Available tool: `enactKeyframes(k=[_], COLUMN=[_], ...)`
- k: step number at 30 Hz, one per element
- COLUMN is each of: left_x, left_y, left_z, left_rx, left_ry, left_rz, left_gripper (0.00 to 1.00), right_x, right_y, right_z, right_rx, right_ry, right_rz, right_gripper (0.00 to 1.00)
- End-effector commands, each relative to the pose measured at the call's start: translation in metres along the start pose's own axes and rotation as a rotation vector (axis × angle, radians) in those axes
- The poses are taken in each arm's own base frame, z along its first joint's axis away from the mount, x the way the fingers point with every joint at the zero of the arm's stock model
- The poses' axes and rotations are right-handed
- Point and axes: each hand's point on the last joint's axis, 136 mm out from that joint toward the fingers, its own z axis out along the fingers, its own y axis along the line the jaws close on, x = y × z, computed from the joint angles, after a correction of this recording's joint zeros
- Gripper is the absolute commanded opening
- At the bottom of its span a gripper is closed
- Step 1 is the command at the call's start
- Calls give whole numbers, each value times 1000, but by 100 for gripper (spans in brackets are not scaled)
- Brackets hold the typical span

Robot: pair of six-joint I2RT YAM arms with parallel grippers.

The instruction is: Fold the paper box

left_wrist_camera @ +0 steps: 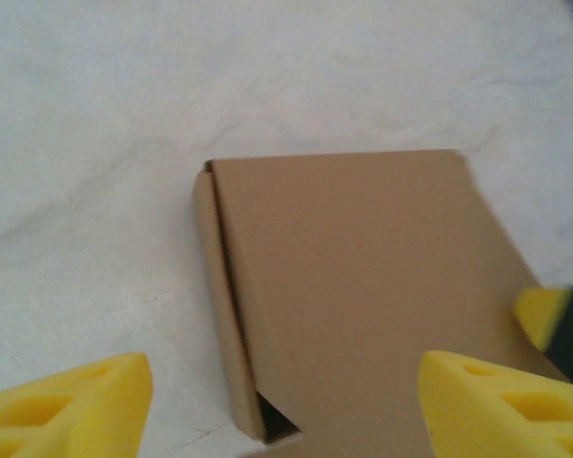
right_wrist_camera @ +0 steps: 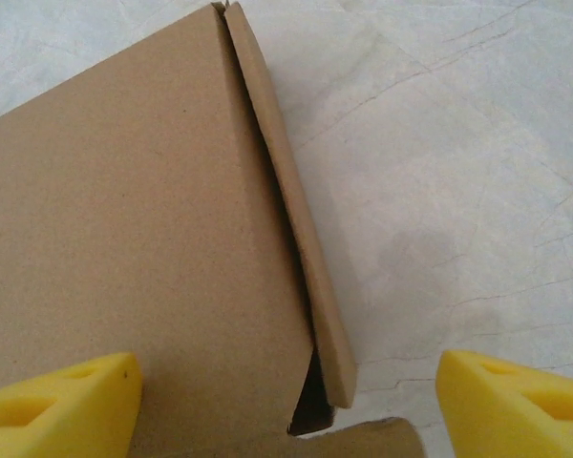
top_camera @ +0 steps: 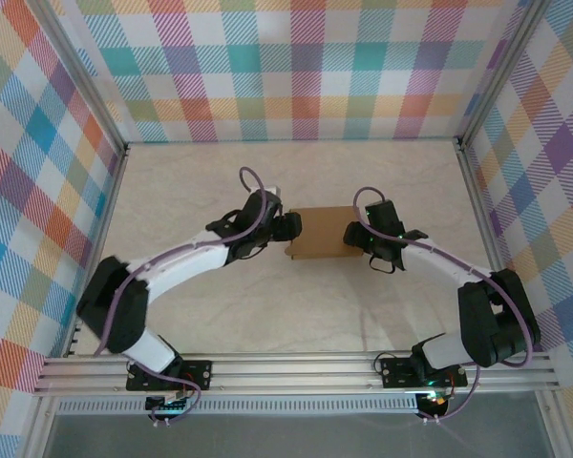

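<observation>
The box [top_camera: 323,234] sits mid-frame on the table [top_camera: 267,315]. The left claw [top_camera: 292,227] and right claw [top_camera: 354,237] flank it, both spread wide.

Brown paper box [top_camera: 325,234], flat, slightly agape

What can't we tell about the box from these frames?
- Top view: where the paper box meets the left gripper and right gripper, contact is too small to tell.
- Left wrist: the box's near end is cut off by the bottom edge.
- Right wrist: the side flap gapes, and shadow hides the inside.
</observation>
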Motion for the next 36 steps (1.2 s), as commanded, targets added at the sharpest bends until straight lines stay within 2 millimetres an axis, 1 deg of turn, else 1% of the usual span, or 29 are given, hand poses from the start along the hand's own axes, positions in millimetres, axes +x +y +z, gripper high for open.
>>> enactKeyframes(k=[1,6,9,10,12,14,17,20,23,25,27,29,33,35,36], left_x=[22,35,43,46,52,56,60,62,59,53,44,36,17,12,13], left_y=[4,14,22,25,30,35,41,44,42,40,35,30,23,20,18], left_z=[21,48,58,61,65,69,71,72,69,64,56,49,33,31,34], left_rx=[17,0,-21,-28,-38,-50,-77,-86,-83,-74,-64,-49,-29,-15,-6], left_ry=[157,220,241,247,261,268,277,278,269,251,228,207,115,89,98], left_rz=[-82,-110,-117,-118,-125,-129,-128,-124,-123,-122,-119,-119,-109,-118,-119], left_gripper=[68,59,53,49,46,46,46,45,45,45,47,50,56,60,63], right_x=[8,14,17,18,19,20,15,7,-1,-8,-11,-10,1,3,4], right_y=[-11,-17,-19,-20,-19,-16,-10,-4,2,5,7,5,-1,-5,-8], right_z=[7,12,17,18,21,21,18,11,1,-5,-7,-3,14,19,22], right_rx=[41,65,75,78,78,68,48,26,-1,-33,-64,-67,-47,-30,-23], right_ry=[15,35,45,50,62,72,70,52,26,4,-2,9,56,69,73], right_rz=[-9,-23,-30,-31,-36,-48,-54,-66,-71,-60,-44,-38,-44,-43,-45], right_gripper=[76,71,68,67,67,67,72,77,80,81,82,82,76,73,72])
